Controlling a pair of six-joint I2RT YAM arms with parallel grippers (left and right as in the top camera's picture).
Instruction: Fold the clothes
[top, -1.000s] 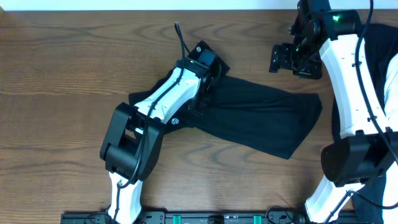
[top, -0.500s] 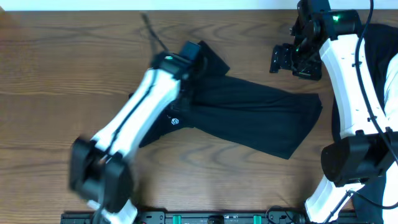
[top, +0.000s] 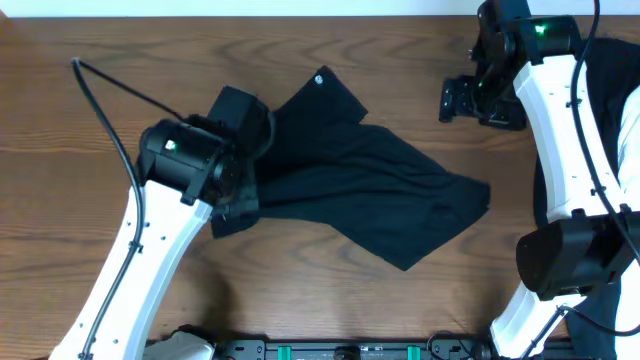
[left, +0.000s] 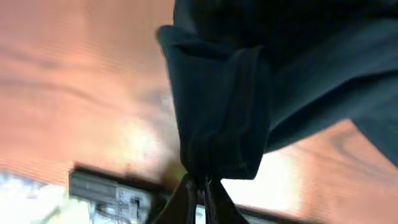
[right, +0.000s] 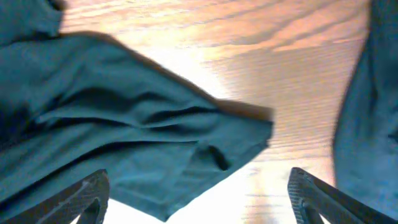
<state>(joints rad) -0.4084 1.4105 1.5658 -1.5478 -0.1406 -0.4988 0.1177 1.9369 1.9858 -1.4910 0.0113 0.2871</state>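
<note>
- Overhead: the clothes (top: 370, 190) lie as one crumpled black band across the middle of the table (top: 80, 230), with a corner flap and its white dot at the far edge.
- Overhead: the left gripper (top: 248, 180) sits over the clothes' left end; its jaws are hidden here. The right gripper (top: 455, 100) hangs beyond the clothes' far right corner, apart from the fabric.
- Left wrist: the left gripper (left: 200, 193) is clamped tight on a bunched fold of the clothes (left: 224, 106), which hangs off the wood.
- Right wrist: the right gripper (right: 198, 177) is spread wide, holding nothing, with the clothes' (right: 124, 106) rumpled right end below it. A second dark cloth (right: 373, 93) lies to the right of the clothes.
- Risk, my judgement: with one end pinched and the other free, any pull would drag and twist the band, not fold it.
- Risk: the pinch is on a narrow bunch, so it may slip out.
- Risk: the right gripper could catch the wrong cloth.
</note>
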